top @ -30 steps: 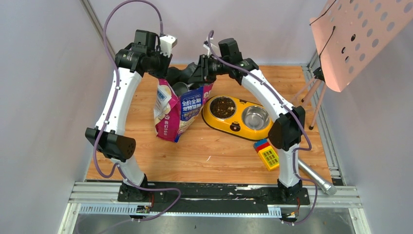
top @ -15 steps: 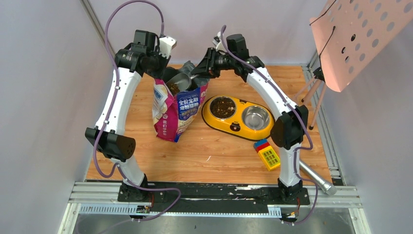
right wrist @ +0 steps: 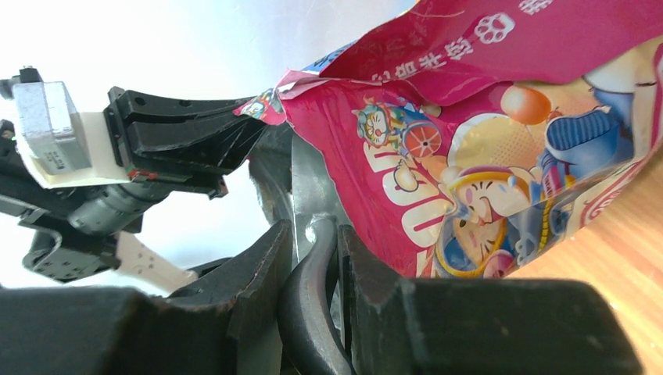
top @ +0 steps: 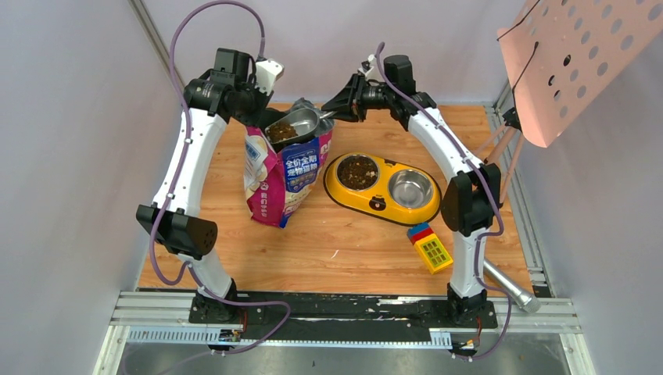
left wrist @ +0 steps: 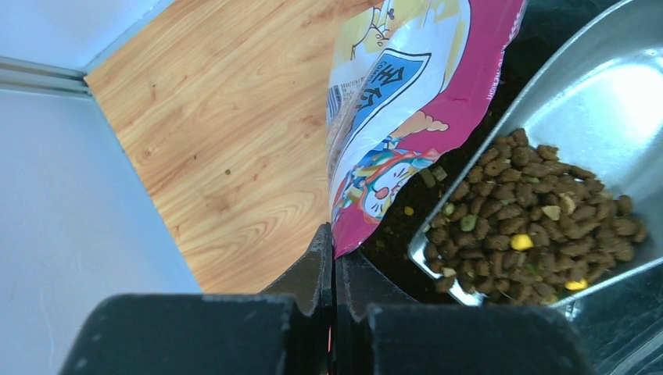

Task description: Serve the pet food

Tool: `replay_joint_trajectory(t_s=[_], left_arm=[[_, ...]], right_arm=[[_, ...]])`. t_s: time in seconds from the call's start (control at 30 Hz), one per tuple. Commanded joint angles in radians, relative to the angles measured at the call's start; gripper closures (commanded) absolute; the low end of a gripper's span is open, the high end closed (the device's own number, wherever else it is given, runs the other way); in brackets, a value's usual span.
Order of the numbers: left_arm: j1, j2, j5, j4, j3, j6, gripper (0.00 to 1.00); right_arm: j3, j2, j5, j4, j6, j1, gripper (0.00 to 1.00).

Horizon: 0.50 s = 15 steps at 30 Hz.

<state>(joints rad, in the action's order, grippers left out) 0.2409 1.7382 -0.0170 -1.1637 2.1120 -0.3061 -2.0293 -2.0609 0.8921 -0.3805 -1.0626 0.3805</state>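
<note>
Kibble, the pet food (left wrist: 539,234) of this task, lies as a brown heap in the metal scoop (top: 293,125). The scoop hangs over the open mouth of the cat food bag (top: 285,176), near the far edge of the bench (top: 328,250) and a little toward the far left corner. The right hand (right wrist: 313,266) is closed on the dark handle of the scoop, with one finger pressing on each side. The left hand (left wrist: 335,266) is closed too. It pinches the torn magenta rim of the bag, and the bag stands upright.

The long axis of the scoop runs almost along the far edge. The handle is toward the right, in the right hand, and the open front lip is toward the left, over the bag. The heap sits close to this lip, so I judge that the scoop is tipped slightly down at that end.

The yellow feeder (top: 403,212) lies from the scoop toward the near right, between the bag and the right edge, well apart from the load. Its long axis goes from the bag toward the right edge. The bowl nearer to the bag (top: 338,173) already has kibble in it, and the steel bowl (top: 410,187) beside it looks empty. The right arm is the nearer one to the feeder. The lip now points away from the feeder, so for the pour I think it must be carried and turned over a bowl. It must stay level on the way, otherwise pellets can fall out.
</note>
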Motion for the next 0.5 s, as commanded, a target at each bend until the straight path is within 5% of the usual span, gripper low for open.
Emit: replay_joint_trajectory(t_s=[0.0, 0.47], left_arm=[[-0.003, -0.096, 0.034, 0.131, 0.042, -0.067, 1.0], [-0.003, -0.051, 0.115, 0.092, 0.108, -0.124, 1.0]], right_arm=[[0.043, 0.047, 0.172, 0.215, -0.187, -0.029, 1.0], [0.105, 0.028, 0.323, 0.485, -0.383, -0.118, 1.0]])
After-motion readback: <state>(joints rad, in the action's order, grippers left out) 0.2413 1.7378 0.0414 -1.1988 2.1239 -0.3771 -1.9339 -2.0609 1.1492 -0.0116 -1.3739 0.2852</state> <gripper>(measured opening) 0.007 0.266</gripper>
